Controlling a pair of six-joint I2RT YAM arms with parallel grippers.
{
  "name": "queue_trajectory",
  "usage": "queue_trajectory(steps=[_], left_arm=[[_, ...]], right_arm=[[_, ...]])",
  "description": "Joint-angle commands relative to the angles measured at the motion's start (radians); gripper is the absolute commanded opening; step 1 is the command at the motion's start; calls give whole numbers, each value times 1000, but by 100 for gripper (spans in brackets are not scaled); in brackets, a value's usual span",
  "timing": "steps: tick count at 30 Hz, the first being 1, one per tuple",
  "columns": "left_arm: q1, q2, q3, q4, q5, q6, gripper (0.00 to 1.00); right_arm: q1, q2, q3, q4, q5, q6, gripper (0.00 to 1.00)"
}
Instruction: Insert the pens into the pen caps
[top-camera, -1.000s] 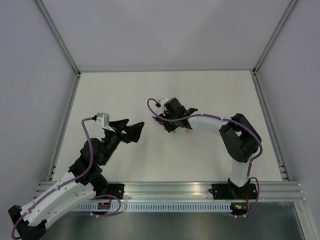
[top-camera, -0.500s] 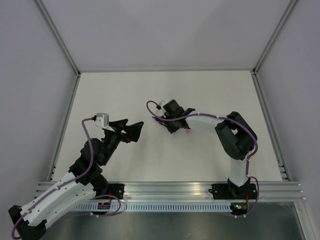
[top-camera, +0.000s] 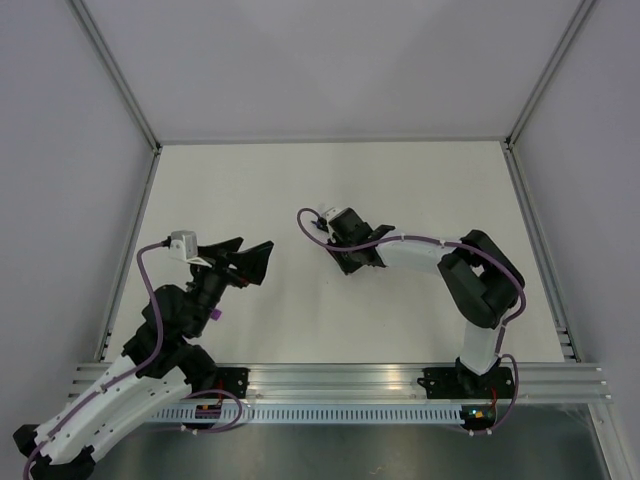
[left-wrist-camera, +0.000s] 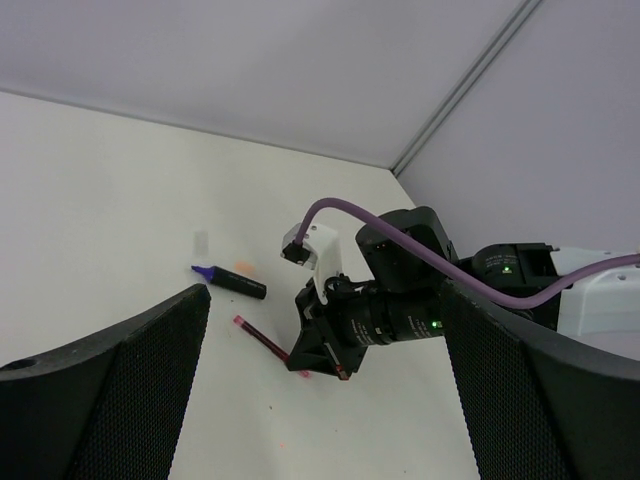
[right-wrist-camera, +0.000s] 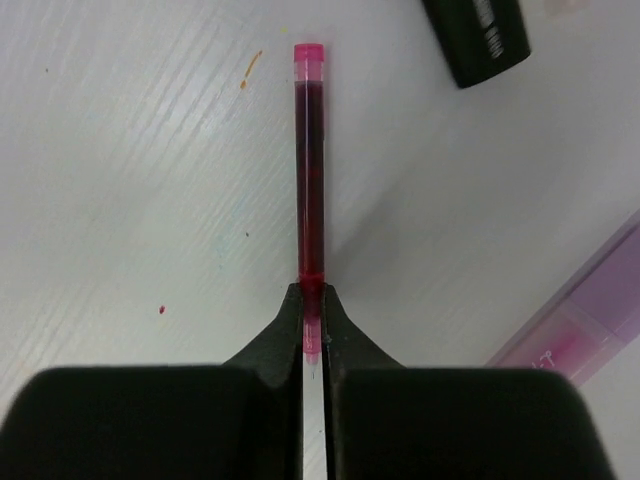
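Black left fingers (left-wrist-camera: 120, 380) hang wide apart above the worktop (left-wrist-camera: 100, 200). They hold nothing and may be ready to help. Past them the dark pen (left-wrist-camera: 238, 284) lies flat with its purple tip bare, so it needs a cap. Next comes the pink-red pen (right-wrist-camera: 311, 160), flat too. The right fingers (right-wrist-camera: 270, 350) are pinched tight on one end, likely to lift it.

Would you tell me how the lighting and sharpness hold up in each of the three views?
Top external: even, diffuse light on the table, faint shadows, no glare. Left wrist: the left hand's fingers loom dark, yet the navy pen beyond is sharp. Right wrist: the pink pen is crisp; the right hand shut on it is a featureless silhouette.
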Motion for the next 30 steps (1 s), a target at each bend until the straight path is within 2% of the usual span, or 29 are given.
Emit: queue_trajectory(steps=[1, 7, 9, 11, 15, 23, 30], left_arm=[[-5, -16, 92, -94, 15, -33, 100], [-6, 18, 223, -300, 164, 19, 100], [-5, 38, 259, -361, 276, 44, 100], [-5, 96, 305, -409, 357, 61, 98], [-5, 191, 375, -495, 434, 122, 94], [-5, 314, 595, -659, 420, 156, 95], [-6, 412, 557, -573, 456, 12, 94]], right_arm=[[10, -50, -61, -13, 11, 38, 0], [13, -197, -153, 21, -86, 84, 0], [13, -263, -179, 19, -121, 93, 0], [14, -317, -188, 8, -146, 90, 0], [13, -420, -203, -21, -202, 97, 0], [13, -676, -286, 45, -368, 161, 0], [13, -789, -335, 116, -402, 213, 0]])
